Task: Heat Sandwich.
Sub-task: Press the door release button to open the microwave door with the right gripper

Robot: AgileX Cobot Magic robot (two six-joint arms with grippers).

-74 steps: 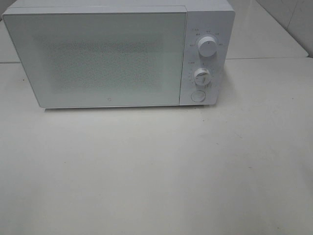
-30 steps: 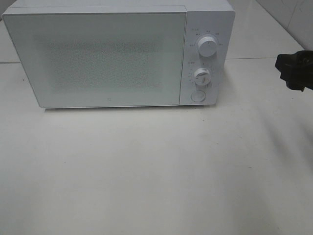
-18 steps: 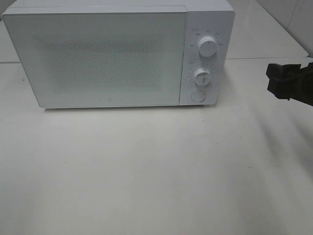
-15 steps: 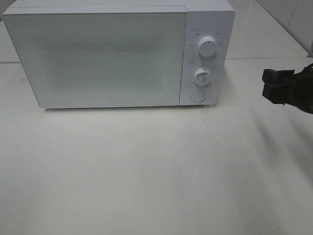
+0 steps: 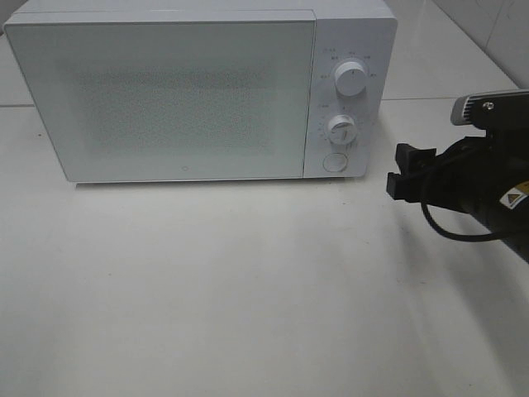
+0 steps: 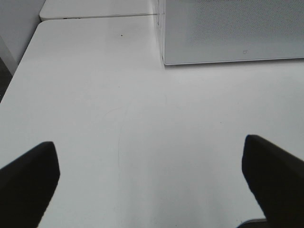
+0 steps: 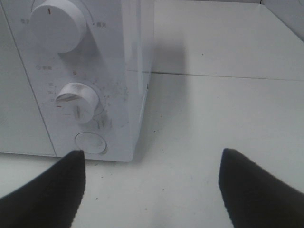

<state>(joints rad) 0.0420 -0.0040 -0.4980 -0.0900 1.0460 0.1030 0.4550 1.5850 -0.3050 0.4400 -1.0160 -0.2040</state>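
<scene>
No sandwich shows in any view. A white microwave (image 5: pixel 182 91) stands at the back of the table with its door shut. Its control panel carries an upper knob (image 5: pixel 350 80), a lower knob (image 5: pixel 340 128) and a round button (image 5: pixel 334 162). My right gripper (image 5: pixel 403 171) reaches in from the right, open and empty, a short way right of the panel. The right wrist view has this gripper (image 7: pixel 152 190) facing bare table just right of the panel, with the button (image 7: pixel 90 142) and the lower knob (image 7: pixel 76 99) off to the left. My left gripper (image 6: pixel 152 183) is open and empty over bare table, in front of the microwave's (image 6: pixel 228 28) left corner.
The white table (image 5: pixel 248 289) stretches in front of the microwave. A seam to a second tabletop (image 5: pixel 446 58) runs behind on the right. The table's left edge (image 6: pixel 23 61) shows in the left wrist view.
My right arm has come in from the right edge and moved left and slightly forward, toward the microwave's control panel. The microwave has not changed.
</scene>
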